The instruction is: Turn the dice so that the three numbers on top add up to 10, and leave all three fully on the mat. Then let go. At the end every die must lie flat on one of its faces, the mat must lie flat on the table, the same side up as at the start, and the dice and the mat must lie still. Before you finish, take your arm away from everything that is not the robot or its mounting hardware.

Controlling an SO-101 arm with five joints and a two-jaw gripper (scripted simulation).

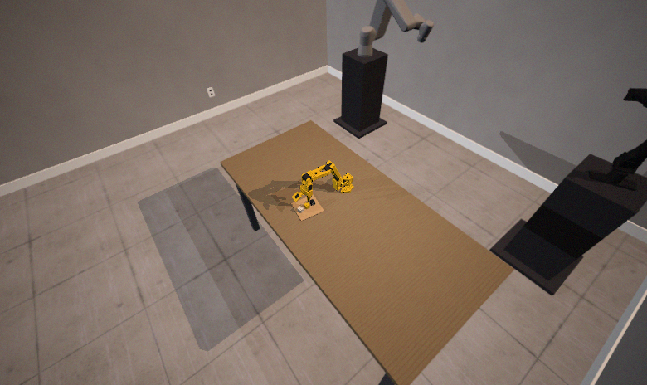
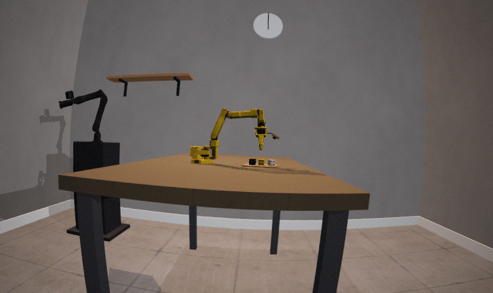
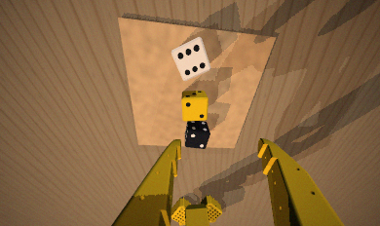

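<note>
A tan mat (image 3: 150, 73) (image 2: 246, 165) (image 1: 316, 213) lies flat on the wooden table (image 1: 388, 248) (image 2: 189, 178). Three dice stand in a row on it. The white die (image 3: 190, 58) (image 2: 271, 162) is farthest from the arm and shows six on top. The yellow die (image 3: 194, 106) (image 2: 261, 161) is in the middle. The black die (image 3: 198, 134) (image 2: 252, 161) sits near the mat's near edge. My yellow gripper (image 3: 218, 143) (image 2: 260, 146) hangs well above the row, over the yellow and black dice. It is open, with nothing between its fingers.
The arm's base (image 2: 201, 154) (image 1: 346, 182) stands on the table beside the mat. Two other robot arms on dark pedestals (image 1: 362, 90) (image 2: 95, 167) stand on the floor away from the table. A wall shelf (image 2: 150, 77) hangs behind.
</note>
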